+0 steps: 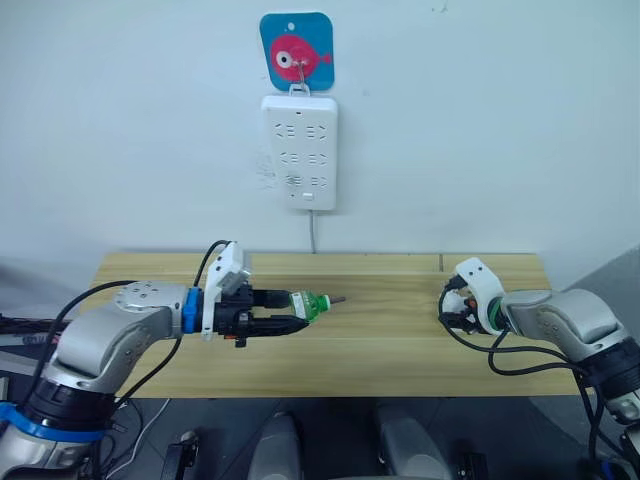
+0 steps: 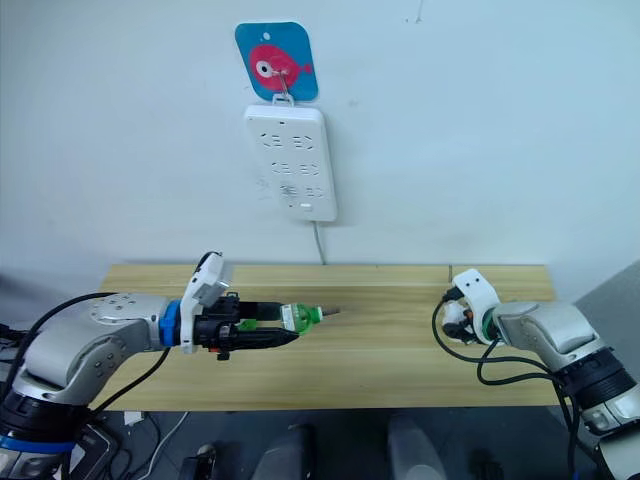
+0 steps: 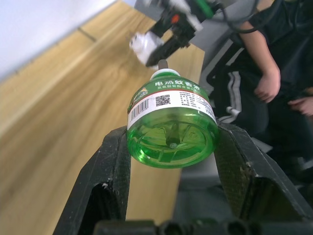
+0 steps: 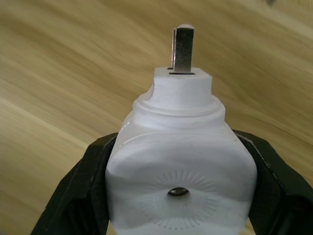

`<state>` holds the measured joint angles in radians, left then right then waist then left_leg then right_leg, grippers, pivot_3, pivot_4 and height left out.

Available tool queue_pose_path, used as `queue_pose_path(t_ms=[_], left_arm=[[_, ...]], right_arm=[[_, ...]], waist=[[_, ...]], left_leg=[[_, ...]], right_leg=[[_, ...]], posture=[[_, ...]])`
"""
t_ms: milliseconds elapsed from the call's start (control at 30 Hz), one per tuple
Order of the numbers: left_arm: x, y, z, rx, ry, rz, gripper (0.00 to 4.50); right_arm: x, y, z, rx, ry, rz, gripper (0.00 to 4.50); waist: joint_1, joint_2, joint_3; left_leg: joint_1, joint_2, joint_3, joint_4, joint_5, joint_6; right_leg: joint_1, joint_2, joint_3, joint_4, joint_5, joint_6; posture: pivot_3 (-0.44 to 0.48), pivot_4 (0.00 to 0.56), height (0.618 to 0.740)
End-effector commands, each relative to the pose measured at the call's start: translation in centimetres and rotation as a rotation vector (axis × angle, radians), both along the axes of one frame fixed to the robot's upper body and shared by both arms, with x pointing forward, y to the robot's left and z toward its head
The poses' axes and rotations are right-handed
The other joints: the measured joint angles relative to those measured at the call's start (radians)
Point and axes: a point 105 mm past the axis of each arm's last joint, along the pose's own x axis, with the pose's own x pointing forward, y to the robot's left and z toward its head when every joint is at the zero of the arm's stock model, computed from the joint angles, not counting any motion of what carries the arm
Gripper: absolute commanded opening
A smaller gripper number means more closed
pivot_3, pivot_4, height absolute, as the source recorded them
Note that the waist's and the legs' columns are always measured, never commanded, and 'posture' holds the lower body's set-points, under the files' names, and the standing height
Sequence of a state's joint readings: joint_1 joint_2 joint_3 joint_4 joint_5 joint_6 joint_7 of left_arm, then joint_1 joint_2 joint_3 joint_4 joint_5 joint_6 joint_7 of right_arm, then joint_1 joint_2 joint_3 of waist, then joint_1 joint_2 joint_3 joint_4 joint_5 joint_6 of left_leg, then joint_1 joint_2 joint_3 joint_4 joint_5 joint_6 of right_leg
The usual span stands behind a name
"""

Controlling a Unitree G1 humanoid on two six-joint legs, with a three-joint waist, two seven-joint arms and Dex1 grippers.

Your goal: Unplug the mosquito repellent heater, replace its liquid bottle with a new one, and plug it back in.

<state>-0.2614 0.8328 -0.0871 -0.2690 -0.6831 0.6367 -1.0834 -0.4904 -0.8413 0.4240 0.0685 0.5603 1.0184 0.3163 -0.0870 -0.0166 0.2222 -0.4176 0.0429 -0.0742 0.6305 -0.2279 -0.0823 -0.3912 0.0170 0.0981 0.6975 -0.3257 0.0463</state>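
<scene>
- Left gripper (image 3: pixel 171 147) pinches the bottle (image 3: pixel 172 122): light, slick plastic; hold its body.
- Right gripper (image 4: pixel 178 171) clamps the heater (image 4: pixel 180 161), prongs at 12 o'clock: rigid, light.

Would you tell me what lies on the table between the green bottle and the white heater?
Nothing: in the left eye view, bare wooden table separates the green bottle in the left tool from the heater in the right tool.

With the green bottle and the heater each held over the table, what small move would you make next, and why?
Probably bring the left pincer toward the right pincer, lining the green bottle wick-first with the heater; the two are held apart above the table, so the bottle is not yet fitted.
</scene>
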Motion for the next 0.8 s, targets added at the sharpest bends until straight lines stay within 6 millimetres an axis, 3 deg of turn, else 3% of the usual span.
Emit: queue_pose_path(t_ms=[33, 233, 267, 367, 433, 567, 633, 700, 800], left_arm=[[-0.2, -0.7, 0.4, 0.015, -0.101, -0.04, 2.21], [0.4, -1.1, 0.5, -0.009, -0.162, -0.028, 2.21], [0.5, -1.1, 0.5, -0.015, -0.17, -0.026, 2.21], [-0.4, -1.6, 0.3, 0.001, -0.238, -0.105, 2.21], [-0.2, -1.9, 0.5, -0.029, -0.268, -0.087, 2.21], [0.9, -2.5, 1.2, -0.1, -0.388, -0.012, 2.21], [0.9, -3.4, 1.8, -0.127, -0.526, -0.013, 2.21], [0.9, -3.9, 2.2, -0.147, -0.636, -0.012, 2.21], [2.1, -4.2, 3.8, -0.255, -0.789, 0.17, 2.21]], right_arm=[[0.8, -0.9, 0.1, -0.027, -0.007, -0.011, 3.03], [0.9, -1.5, -0.2, -0.014, 0.023, -0.047, 3.03], [1.0, -1.7, -0.1, -0.014, 0.014, -0.062, 3.75], [1.4, -2.0, 1.6, 0.013, -0.034, -0.085, 4.47], [1.2, -1.9, 3.3, 0.051, -0.064, -0.092, 4.5], [-0.4, 0.5, 6.5, 0.198, -0.108, 0.003, 4.5], [-1.1, 3.7, 9.3, 0.405, -0.173, 0.083, 4.5], [-2.0, 5.5, 11.1, 0.542, -0.21, 0.124, 4.5], [-3.5, 8.3, 13.2, 0.828, -0.284, 0.144, 4.5]], waist=[[-0.001, 0.0, 0.0], [-0.001, 0.0, 0.0], [-0.001, 0.0, 0.0], [-0.002, 0.0, 0.0], [-0.002, 0.001, 0.0], [0.0, 0.001, 0.0], [0.0, 0.001, 0.0], [-0.005, 0.001, 0.0], [-0.001, 0.001, 0.0]], left_leg=[[0.0, 0.0, 0.0, 0.0, 0.0, 0.0], [0.0, 0.0, -0.001, 0.0, 0.0, 0.0], [0.0, 0.0, -0.001, 0.0, 0.0, 0.0], [0.0, 0.0, -0.001, 0.0, 0.0, 0.0], [0.001, 0.0, -0.001, 0.0, 0.0, 0.0], [0.0, 0.0, -0.002, 0.0, 0.0, 0.0], [0.001, 0.0, -0.002, 0.0, 0.0, 0.0], [0.001, 0.0, -0.002, 0.0, 0.0, 0.0], [0.001, 0.0, -0.003, 0.001, 0.0, 0.0]], right_leg=[[0.0, 0.0, 0.0, 0.0, 0.0, 0.0], [0.0, 0.0, -0.001, 0.0, 0.0, 0.0], [0.0, 0.0, -0.001, 0.0, 0.0, 0.0], [0.001, 0.0, -0.001, 0.001, 0.0, 0.0], [0.001, 0.0, -0.001, 0.001, 0.0, 0.0], [0.002, 0.0, -0.002, 0.0, 0.0, 0.0], [0.002, 0.0, -0.002, 0.0, 0.0, 0.0], [0.002, 0.0, -0.002, 0.001, 0.0, 0.0], [0.003, 0.0, -0.002, 0.001, 0.0, 0.0]], posture=[[-0.109, 0.214, 0.729], [-0.12, 0.212, 0.729], [-0.122, 0.211, 0.729], [-0.123, 0.21, 0.729], [-0.129, 0.21, 0.729], [-0.137, 0.211, 0.729], [-0.143, 0.21, 0.729], [-0.148, 0.211, 0.729], [-0.161, 0.211, 0.729]])
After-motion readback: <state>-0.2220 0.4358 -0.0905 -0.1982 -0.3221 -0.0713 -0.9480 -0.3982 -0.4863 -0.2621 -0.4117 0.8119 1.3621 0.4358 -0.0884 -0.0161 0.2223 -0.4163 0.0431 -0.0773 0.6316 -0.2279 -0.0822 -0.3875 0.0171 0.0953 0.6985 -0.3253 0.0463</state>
